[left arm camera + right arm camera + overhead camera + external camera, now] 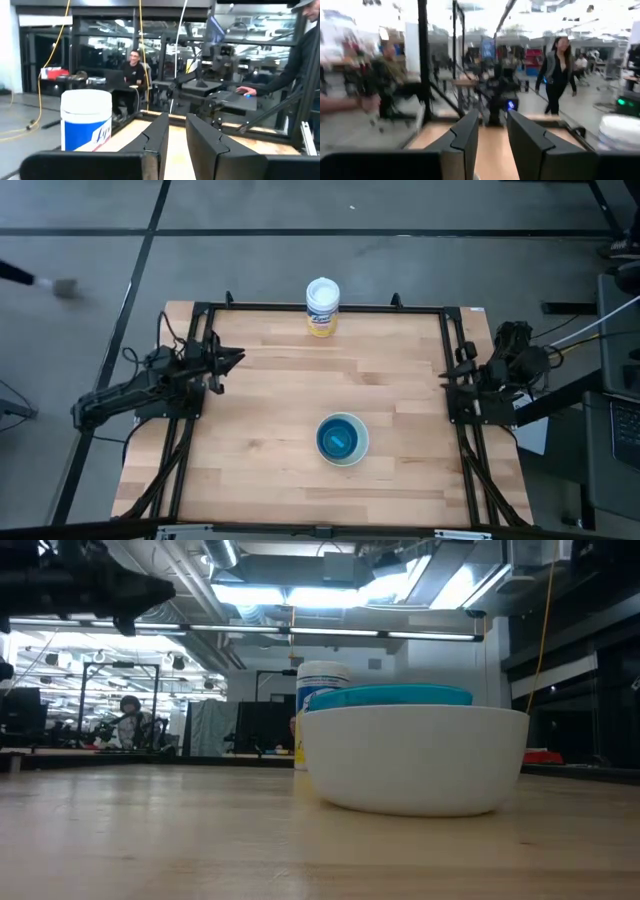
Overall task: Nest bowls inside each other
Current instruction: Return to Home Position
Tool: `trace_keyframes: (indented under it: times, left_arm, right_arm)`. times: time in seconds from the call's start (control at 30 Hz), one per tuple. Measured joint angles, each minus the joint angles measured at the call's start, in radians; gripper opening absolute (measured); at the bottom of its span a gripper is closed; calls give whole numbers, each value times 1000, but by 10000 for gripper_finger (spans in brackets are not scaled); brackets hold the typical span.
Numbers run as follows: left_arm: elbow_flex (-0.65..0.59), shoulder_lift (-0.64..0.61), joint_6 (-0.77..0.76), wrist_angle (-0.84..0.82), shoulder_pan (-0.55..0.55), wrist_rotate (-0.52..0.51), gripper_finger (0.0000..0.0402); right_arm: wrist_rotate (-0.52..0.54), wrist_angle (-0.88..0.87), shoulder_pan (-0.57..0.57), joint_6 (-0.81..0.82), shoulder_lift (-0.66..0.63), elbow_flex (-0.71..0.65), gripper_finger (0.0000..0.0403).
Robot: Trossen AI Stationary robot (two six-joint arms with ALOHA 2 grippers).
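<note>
A stack of bowls stands on the table's near middle. The large white bowl (343, 439) rests on its base, with smaller bowls nested inside. A teal rim (395, 695) shows above the white rim, and the inside looks blue (340, 440) from above. My left gripper (238, 360) hangs above the table's left side, far from the bowls and pointing right. Its fingers (176, 117) are slightly apart with nothing between them. My right gripper (447, 370) is at the table's right edge, pointing left, also slightly open (493, 114) with nothing between its fingers.
A white-and-yellow canister (322, 307) with a blue label stands upright at the middle of the table's far edge. A black frame (320, 308) runs around the table. People sit and walk in the room beyond.
</note>
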Motion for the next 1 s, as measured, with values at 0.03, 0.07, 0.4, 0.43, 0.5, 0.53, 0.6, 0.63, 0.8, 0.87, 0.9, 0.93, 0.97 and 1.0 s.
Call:
trace_keyframes:
  times: [0.03,0.07,0.4,0.43,0.5,0.53,0.6,0.63,0.8,0.87,0.9,0.93,0.97,1.0]
  left_arm:
    - [-15,1,-6,15,4,0,61]
    - [-34,5,-7,54,5,0,60]
    - [-97,8,79,135,-36,-97,59]
    - [-97,11,83,124,-43,-104,59]
    - [-97,12,97,108,-56,-120,58]
    - [-97,12,100,102,-63,-139,58]
    - [-97,15,106,84,-78,-185,59]
    - [-97,18,108,90,-86,-200,59]
    - [-97,30,116,112,-136,-182,59]
    - [-97,33,111,109,-148,-182,58]
    - [-97,32,109,111,-149,-182,59]
    - [-97,33,109,110,-149,-183,59]
    - [-97,33,109,110,-146,-185,59]
    - [-97,32,109,111,-141,-191,58]
  right_arm:
    - [12,-32,-1,19,0,-8,105]
    - [15,-53,0,35,1,-13,104]
    - [156,-5,-1,44,0,-119,98]
    - [174,8,-1,44,0,-134,99]
    - [200,39,-1,40,0,-163,103]
    - [218,47,-1,41,0,-177,105]
    - [253,49,-1,64,0,-199,110]
    - [267,50,-1,75,0,-211,112]
    - [204,53,-1,75,0,-240,125]
    - [113,64,-1,29,0,-238,129]
    - [68,65,-1,3,0,-235,132]
    - [41,64,-1,-17,0,-230,134]
    - [31,65,-1,-28,0,-223,136]
    - [33,68,-2,-29,0,-220,138]
